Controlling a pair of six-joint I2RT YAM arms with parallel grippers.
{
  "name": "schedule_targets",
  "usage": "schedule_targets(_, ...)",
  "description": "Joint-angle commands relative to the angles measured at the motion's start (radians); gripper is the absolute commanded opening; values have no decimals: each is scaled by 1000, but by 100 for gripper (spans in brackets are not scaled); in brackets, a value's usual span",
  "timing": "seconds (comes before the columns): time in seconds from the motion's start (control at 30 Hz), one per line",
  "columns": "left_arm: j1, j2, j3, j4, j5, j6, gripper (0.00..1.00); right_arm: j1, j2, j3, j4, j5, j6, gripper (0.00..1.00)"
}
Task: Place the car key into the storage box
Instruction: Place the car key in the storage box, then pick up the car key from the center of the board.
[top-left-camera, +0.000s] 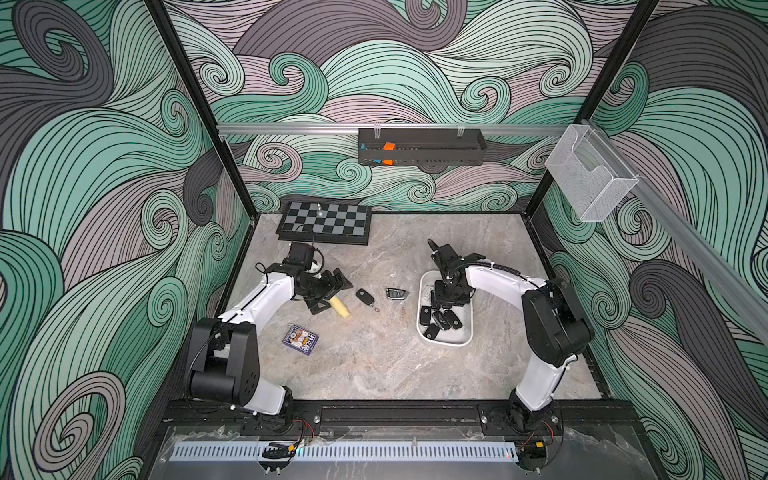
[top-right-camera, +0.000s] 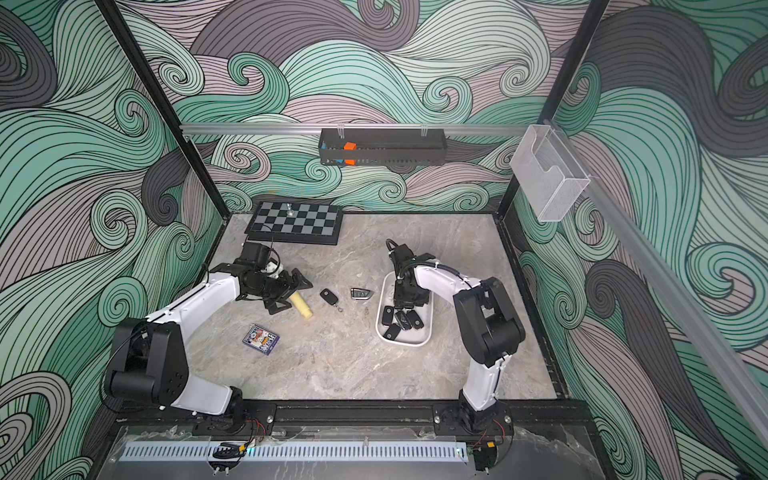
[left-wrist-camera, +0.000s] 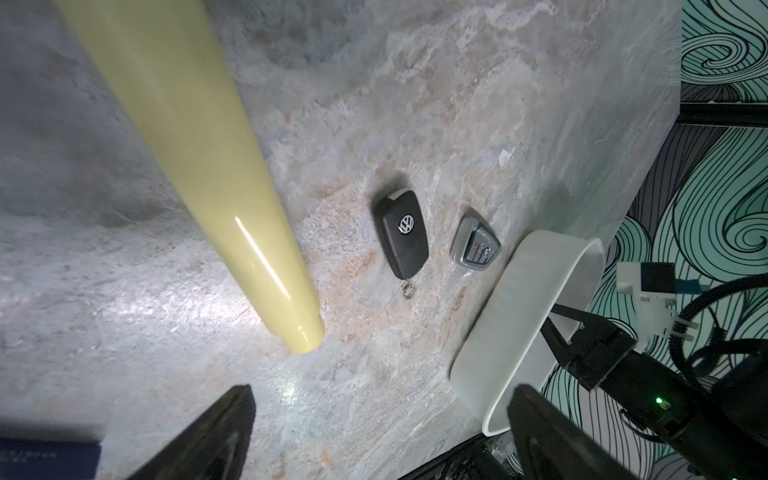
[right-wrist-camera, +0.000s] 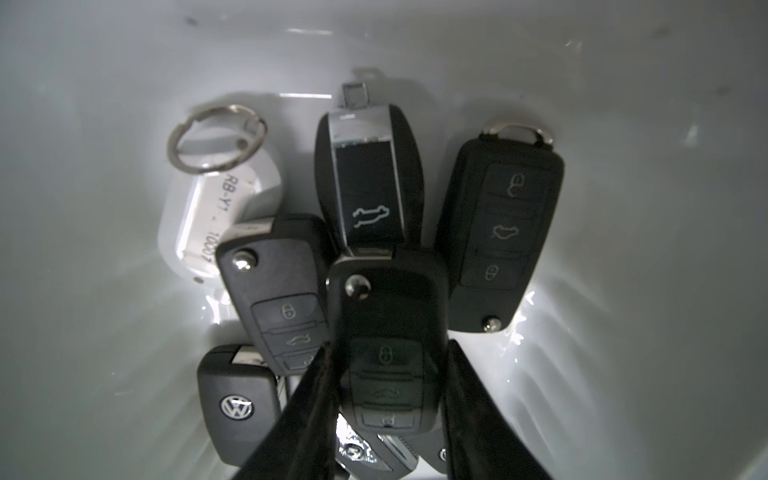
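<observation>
Taking the dial from above with the far wall at twelve, we start with the grey marbled worktop (top-left-camera: 374, 365), and on it, at three o'clock from its middle, the white oblong plastic storage box (top-left-camera: 446, 343) with low walls. The right hand (top-left-camera: 441, 305) reaches down into the box's twelve o'clock half. The right wrist view shows it clamped on the black three-button car key (right-wrist-camera: 388, 316), one finger (right-wrist-camera: 316, 399) on each long edge. The key hangs over a heap of black fobs (right-wrist-camera: 503, 232) on the box floor, and we cannot tell whether it touches them. At nine o'clock the left hand (top-left-camera: 332, 295) hovers with its fingers wide apart and nothing between them, just beside a pale yellow plastic cylinder (top-left-camera: 341, 310) lying on the worktop. Near the centre, outside the box, lie a black badge-marked fob (top-left-camera: 364, 296) and a silver-grey fob (top-left-camera: 397, 293). We judge the release to be the risky part. Let go onto that uneven heap, the key could slide or tip and come to rest against a wall. The spreading fingers have fobs close on both sides and could shove them. If a finger clips the rim on lifting out, the light box could shift towards the silver-grey fob just beside it.
</observation>
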Motion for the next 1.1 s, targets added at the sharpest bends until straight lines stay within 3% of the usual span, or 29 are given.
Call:
schedule_targets(0.0,-5,-5,37,-50,-44,46,96,-11,20,27,1,-8,8,34)
schedule_targets(0.23,-11,44,67,-59,-62,53,95,-10,-1,51,2,0,-19,50)
schedule_targets(0.47,-76,102,128,-98,-123,52,94,-11,-112,49,13,-21,-41,66)
schedule_targets(0.6,-132,143,170,-123,-185,42,93,-11,-192,13,50,-99,-62,84)
schedule_targets(0.67,-156,166,188,-130,-215,31,93,-11,-229,-10,71,-159,-74,99)
schedule_targets(0.9,-241,273,286,-163,-298,4,91,-11,-363,-125,134,-357,-96,99)
schedule_targets(1.07,-294,368,375,-197,-351,-8,88,-11,-454,-214,171,-411,-96,99)
